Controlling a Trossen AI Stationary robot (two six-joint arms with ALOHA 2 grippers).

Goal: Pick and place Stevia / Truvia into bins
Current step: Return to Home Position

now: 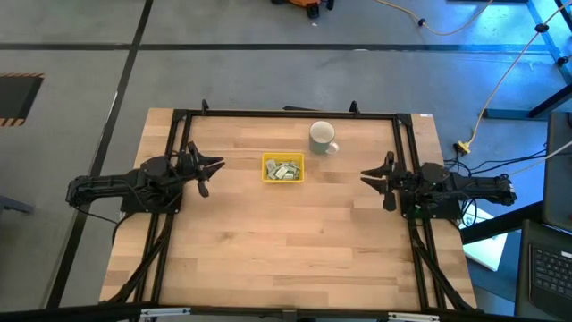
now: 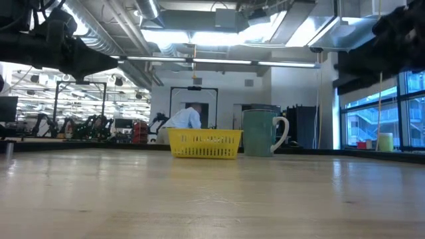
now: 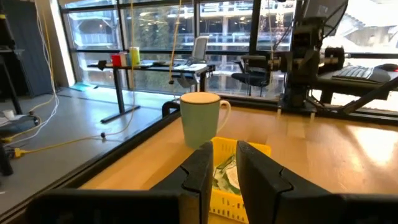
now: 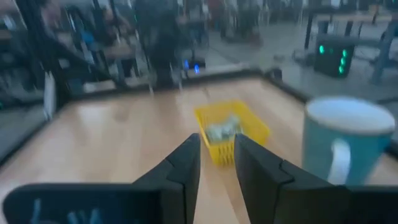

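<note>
A small yellow tray (image 1: pixel 266 160) rests flat on the wooden table a little behind its middle. Several pale green and white Stevia sachets (image 1: pixel 283 171) lie inside it; they also show in the left wrist view (image 3: pixel 225 175) and the right wrist view (image 4: pixel 222 129). My left gripper (image 1: pixel 218 165) hovers level at the table's left, pointing at the tray, open by a narrow gap with nothing in it (image 3: pixel 224 150). My right gripper (image 1: pixel 365 175) hovers level at the table's right, also pointing at the tray, open and holding nothing (image 4: pixel 217 143).
A pale green mug (image 1: pixel 322 136) with a handle stands just behind and right of the tray. A black frame (image 1: pixel 286 114) runs along the table's far edge and both sides. In the low view a person (image 2: pixel 188 118) is in the room beyond the tray (image 2: pixel 204 143).
</note>
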